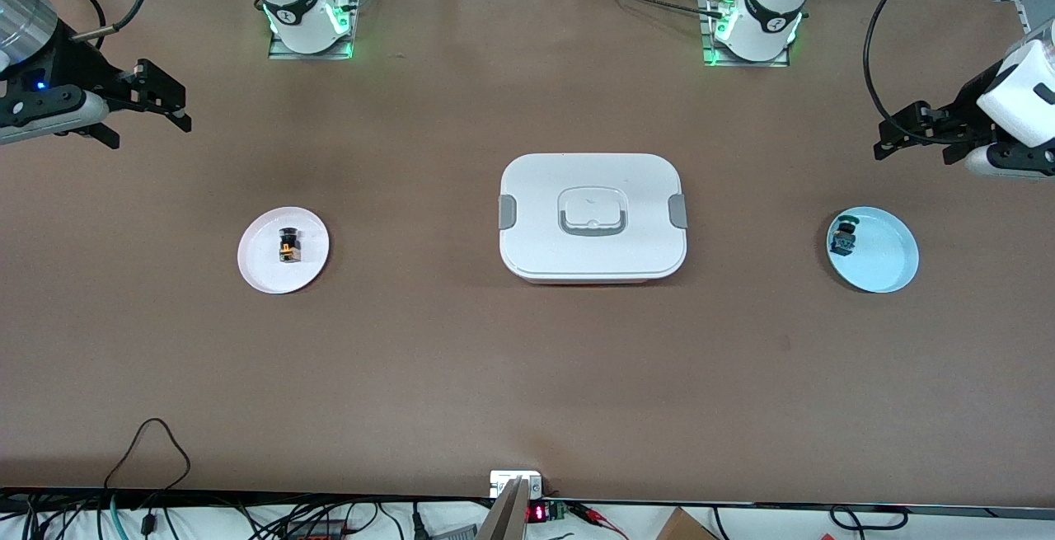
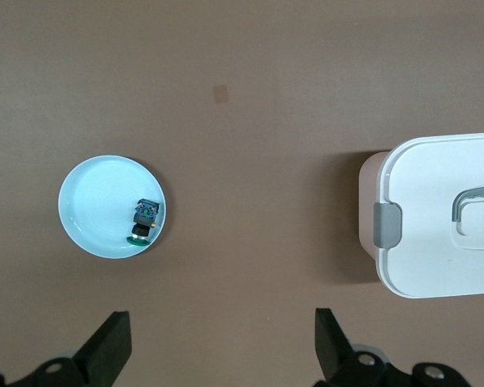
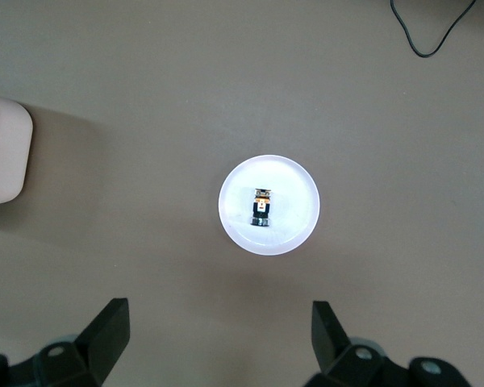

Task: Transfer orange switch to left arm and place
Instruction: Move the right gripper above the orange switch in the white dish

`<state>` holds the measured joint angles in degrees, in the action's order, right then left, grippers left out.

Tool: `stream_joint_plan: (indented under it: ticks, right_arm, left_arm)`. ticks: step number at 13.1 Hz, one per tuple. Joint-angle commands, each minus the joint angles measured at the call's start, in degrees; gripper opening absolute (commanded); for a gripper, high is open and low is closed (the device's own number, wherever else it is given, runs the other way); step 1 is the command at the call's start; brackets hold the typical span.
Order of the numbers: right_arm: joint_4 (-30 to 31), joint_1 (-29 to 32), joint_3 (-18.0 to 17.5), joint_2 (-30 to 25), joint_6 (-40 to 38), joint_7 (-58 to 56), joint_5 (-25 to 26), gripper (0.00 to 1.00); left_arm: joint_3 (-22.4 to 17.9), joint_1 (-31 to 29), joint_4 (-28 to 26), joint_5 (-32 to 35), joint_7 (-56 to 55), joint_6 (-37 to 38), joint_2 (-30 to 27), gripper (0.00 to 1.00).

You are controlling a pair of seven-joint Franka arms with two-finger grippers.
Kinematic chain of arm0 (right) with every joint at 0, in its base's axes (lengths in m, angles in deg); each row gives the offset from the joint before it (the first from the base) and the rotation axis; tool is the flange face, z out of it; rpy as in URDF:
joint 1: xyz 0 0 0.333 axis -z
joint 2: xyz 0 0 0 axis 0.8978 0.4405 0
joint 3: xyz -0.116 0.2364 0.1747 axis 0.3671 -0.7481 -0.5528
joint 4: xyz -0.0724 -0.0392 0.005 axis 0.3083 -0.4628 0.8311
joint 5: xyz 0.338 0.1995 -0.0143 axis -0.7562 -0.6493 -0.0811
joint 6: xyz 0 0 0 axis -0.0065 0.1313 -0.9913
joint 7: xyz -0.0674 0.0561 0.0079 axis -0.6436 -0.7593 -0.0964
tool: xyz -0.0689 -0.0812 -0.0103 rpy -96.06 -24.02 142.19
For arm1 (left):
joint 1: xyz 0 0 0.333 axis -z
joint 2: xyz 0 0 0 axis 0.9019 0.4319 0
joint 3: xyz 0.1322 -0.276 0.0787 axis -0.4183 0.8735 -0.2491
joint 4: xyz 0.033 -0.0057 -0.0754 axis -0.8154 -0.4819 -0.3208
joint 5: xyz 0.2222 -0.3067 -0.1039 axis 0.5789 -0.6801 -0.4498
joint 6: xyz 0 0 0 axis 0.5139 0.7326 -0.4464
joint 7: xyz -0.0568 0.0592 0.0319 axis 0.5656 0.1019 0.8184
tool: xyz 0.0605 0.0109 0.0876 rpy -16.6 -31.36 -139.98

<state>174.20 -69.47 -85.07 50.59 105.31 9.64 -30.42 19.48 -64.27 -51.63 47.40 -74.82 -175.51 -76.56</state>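
Box [image 2: 436, 218] cut off at left wrist view edge; green switch [image 1: 844, 237] detail too small.

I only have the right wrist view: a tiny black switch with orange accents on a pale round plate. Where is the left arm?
Observer: The left gripper hangs open over the table's left-arm end, empty.
Operator: What lies beneath it?
Observer: A round light-blue plate holding a small black switch with green accents.
Operator: What separates the plates?
Observer: A large white lidded box with grey latches, mid-table.
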Motion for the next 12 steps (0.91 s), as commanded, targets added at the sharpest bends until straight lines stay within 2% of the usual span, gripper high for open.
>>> stream_joint_plan:
  ticks: [1, 5, 12]
  right_arm:
    - [-1.65, -0.11, -0.14, 0.49, -1.32, -0.50, 0.15, 1.00]
    - [-2.79, -0.11, -0.14, 0.93, -1.40, -3.12, 0.67, 1.00]
    - [-2.70, 0.24, 0.30, 0.93, -5.96, -42.62, 1.03, 1.00]
  left_arm:
    - [0.12, -0.14, 2.15, 1.53, -0.73, 1.38, 0.81, 1.00]
    - [0.12, -0.14, 2.15, 1.53, -0.73, 1.38, 0.81, 1.00]
    - [0.12, -0.23, 2.15, 1.52, -0.82, 1.38, 0.81, 1.00]
